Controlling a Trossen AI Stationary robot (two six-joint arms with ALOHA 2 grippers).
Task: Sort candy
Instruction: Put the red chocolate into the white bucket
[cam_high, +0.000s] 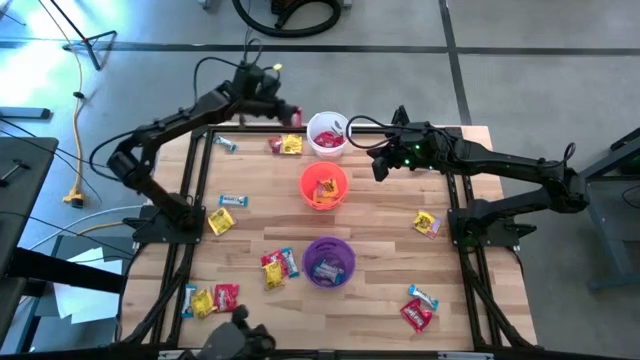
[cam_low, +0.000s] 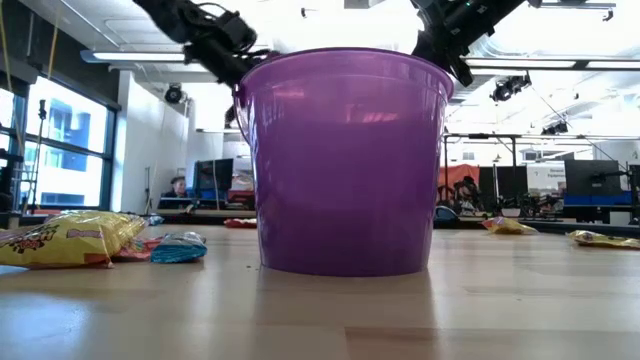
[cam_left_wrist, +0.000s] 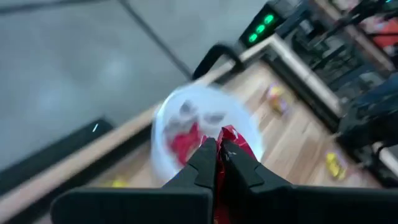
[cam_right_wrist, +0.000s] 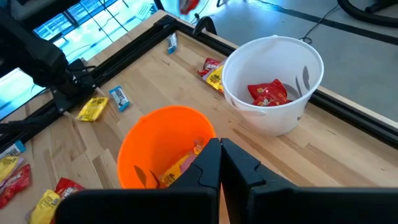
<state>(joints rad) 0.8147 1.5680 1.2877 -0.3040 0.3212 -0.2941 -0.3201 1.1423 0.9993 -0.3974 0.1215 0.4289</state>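
A red candy (cam_left_wrist: 229, 138) is held pinched between the closed fingers (cam_left_wrist: 205, 163) of the left gripper (cam_high: 291, 115), which is raised above the far edge of the desk (cam_high: 400, 240), just to the left of the white cup (cam_high: 327, 135). In the left wrist view the cup's open mouth is seen directly beyond the fingertips, with red sweets already lying inside, so the release point is judged to lie a short way onward toward the right arm's side. The wrapper hangs out past the fingertips, pointing at the cup. The right gripper (cam_high: 381, 165) is held with its fingers together and nothing between them, above the desk to the right of the white cup and the orange cup (cam_high: 323, 186). The left arm is plainly the nearer one for this drop.
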